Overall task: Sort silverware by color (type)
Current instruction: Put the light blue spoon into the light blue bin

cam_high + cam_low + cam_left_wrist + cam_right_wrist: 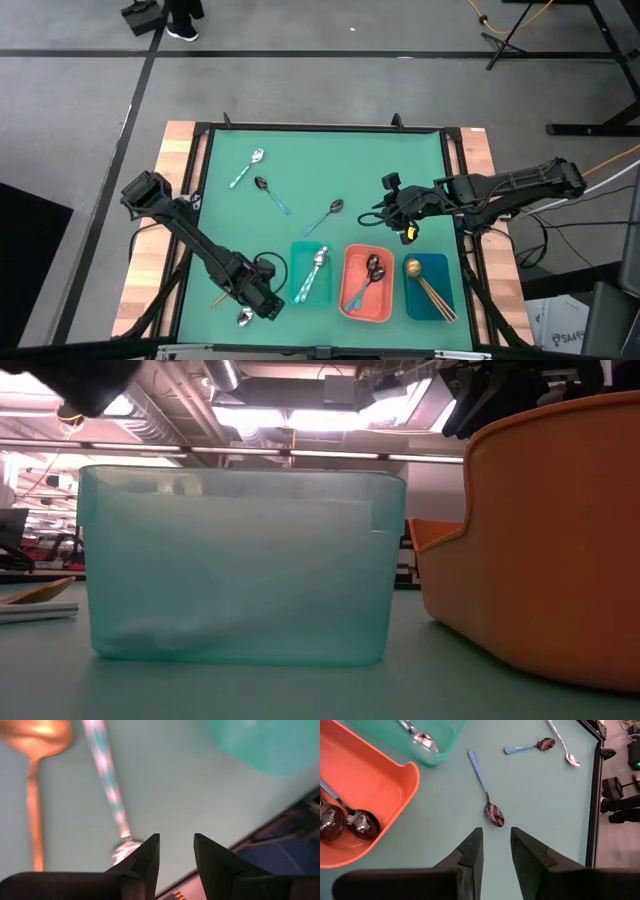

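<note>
My left gripper (263,305) hangs open near the table's front edge, left of the teal tray (296,290), pointing steeply down. Just below it lie a silver spoon with a light-teal handle (107,780) and a gold-copper spoon (42,735); the silver bowl (124,852) shows beside one finger, and nothing is between the fingers. My right gripper (496,840) is open above the table's right middle, with a dark spoon with a blue handle (493,814) lying just ahead of it. Farther off lie another dark spoon (270,193) and a silver spoon (248,168).
Three trays stand in a row at the front: the teal one with silver spoons (318,262), a coral one (350,300) with dark spoons (373,268), and a dark blue one (445,270) with gold spoons (412,267). The table's raised black rim (330,128) runs around the green mat.
</note>
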